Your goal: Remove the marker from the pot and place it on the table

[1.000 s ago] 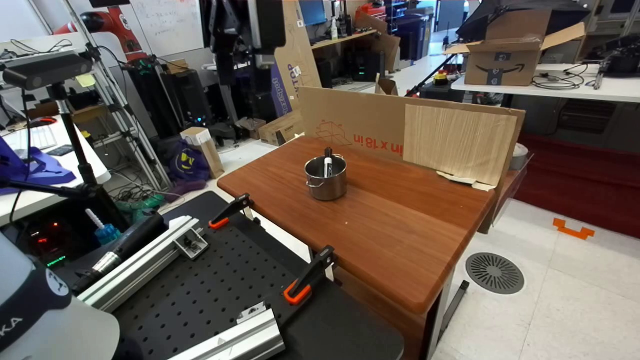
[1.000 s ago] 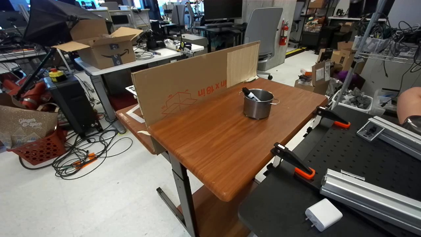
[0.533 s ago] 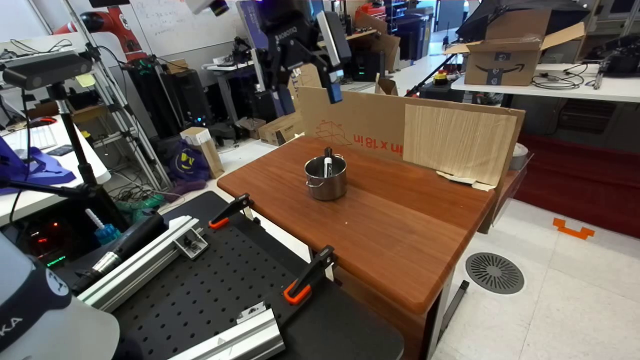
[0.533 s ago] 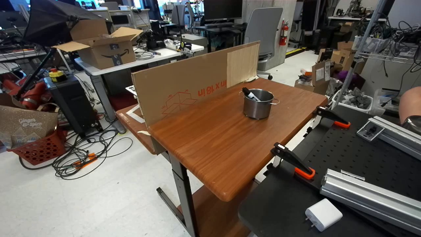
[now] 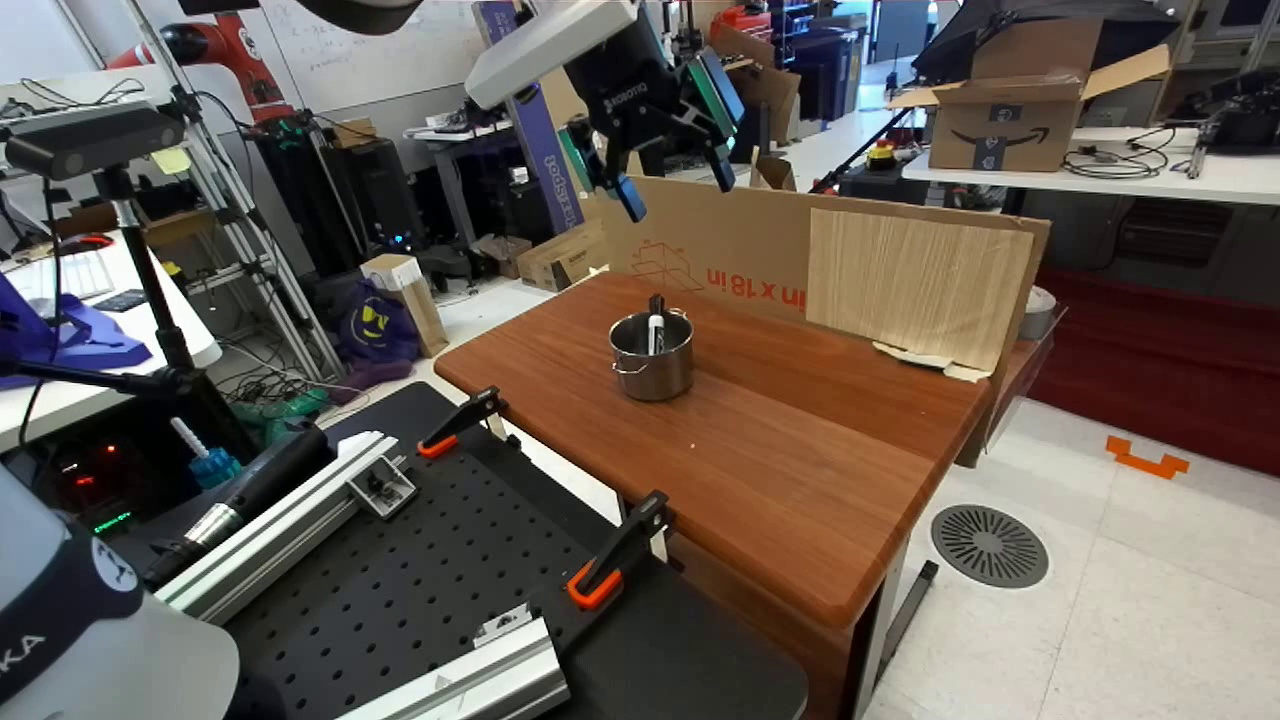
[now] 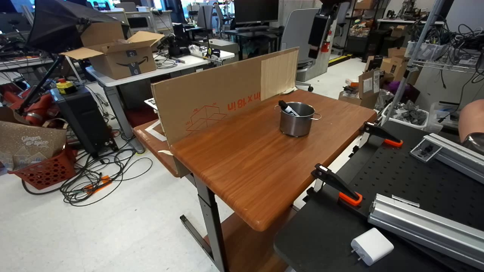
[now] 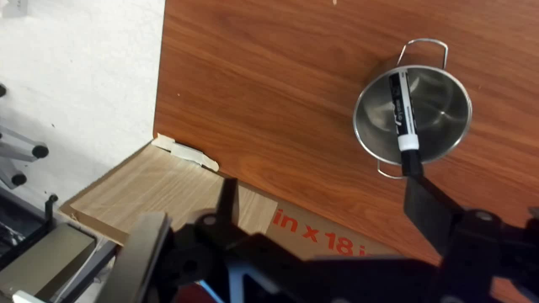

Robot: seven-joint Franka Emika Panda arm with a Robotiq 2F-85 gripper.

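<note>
Fingers (image 5: pixel 631 200) spread apart hang in midair well above the pot (image 5: pixel 665 378), a shiny silver vessel set on a reddish-brown desk (image 5: pixel 780 450). The black housing (image 5: pixel 648 108) that carries them bears the name ROBOTIQ. Inside the pot, a black-and-white marker (image 7: pixel 406 109) leans at a tilt, its black cap sticking out past the rim; the lettering on its barrel is too blurred to read for certain. The wrist view lines up 1 of the fingers with the cap, but an exterior view shows both well clear of the pot. Beyond the pot in both exterior views stands a cardboard panel (image 5: pixel 740 230) printed in red, upside down, "in x 18 in," partly covered by a wood-grain sheet (image 5: pixel 920 285). Farther from the pot, also in both exterior views, sits an open carton (image 5: pixel 1045 120) with the Amazon arrow. Well apart from the pot in an exterior view, a tan bag (image 6: pixel 36 151) reads "Ginger & Spice"; in an exterior view, the pale arm base (image 5: pixel 150 660) shows the letters "KA."
</note>
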